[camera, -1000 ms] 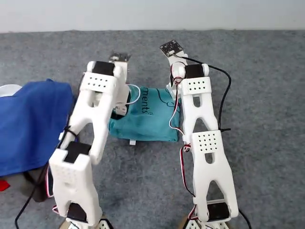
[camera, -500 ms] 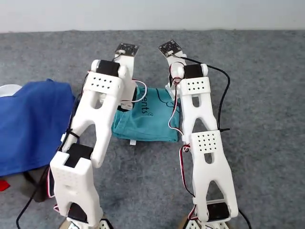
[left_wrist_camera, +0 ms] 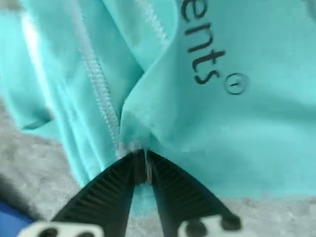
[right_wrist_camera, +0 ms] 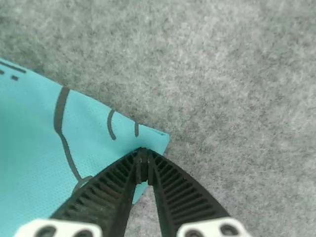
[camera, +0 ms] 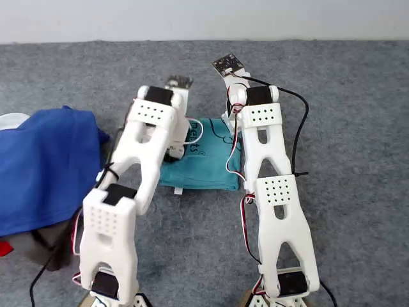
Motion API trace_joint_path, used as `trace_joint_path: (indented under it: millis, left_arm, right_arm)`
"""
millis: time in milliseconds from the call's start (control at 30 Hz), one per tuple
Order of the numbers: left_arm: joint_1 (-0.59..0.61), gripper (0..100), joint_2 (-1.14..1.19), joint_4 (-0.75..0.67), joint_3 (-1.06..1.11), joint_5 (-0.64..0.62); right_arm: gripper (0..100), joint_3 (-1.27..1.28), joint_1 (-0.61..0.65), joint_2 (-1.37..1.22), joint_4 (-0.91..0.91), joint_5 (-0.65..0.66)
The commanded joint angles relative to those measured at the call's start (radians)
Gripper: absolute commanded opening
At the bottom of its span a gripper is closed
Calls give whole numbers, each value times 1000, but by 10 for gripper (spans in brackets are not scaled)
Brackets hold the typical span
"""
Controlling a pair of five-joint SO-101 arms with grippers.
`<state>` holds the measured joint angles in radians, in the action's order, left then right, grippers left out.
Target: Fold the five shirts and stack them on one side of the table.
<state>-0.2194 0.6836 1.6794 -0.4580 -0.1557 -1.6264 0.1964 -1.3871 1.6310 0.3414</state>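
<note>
A teal shirt (camera: 208,163) with dark print lies folded on the grey felt between my two arms. In the left wrist view, my left gripper (left_wrist_camera: 143,167) is shut on a bunched fold of the teal shirt (left_wrist_camera: 232,133) near a seam. My right gripper (right_wrist_camera: 143,168) is shut on a corner of the teal shirt (right_wrist_camera: 44,163), right at its hem. From above, the left arm (camera: 150,128) hangs over the shirt's left part and the right arm (camera: 262,128) over its right edge. A heap of blue shirt (camera: 45,166) lies at the left.
Dark grey cloth (camera: 41,246) and a red scrap (camera: 4,248) stick out under the blue heap. A white item (camera: 9,120) shows at the far left edge. Bare grey felt (camera: 358,160) stretches to the right and toward the back.
My left arm has swung to the right, taking the teal shirt's left side with it, so the shirt now looks narrower. The right arm has kept still.
</note>
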Motion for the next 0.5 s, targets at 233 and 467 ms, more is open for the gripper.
trace_joint_path:
  millis: [233, 467]
  left_arm:
    - [160, 13, -97, 75, 58, 78]
    - [166, 13, -362, 66, 282, 109]
  right_arm:
    - [10, -11, 4, -8, -22, -2]
    - [10, -12, 2, -8, -22, -2]
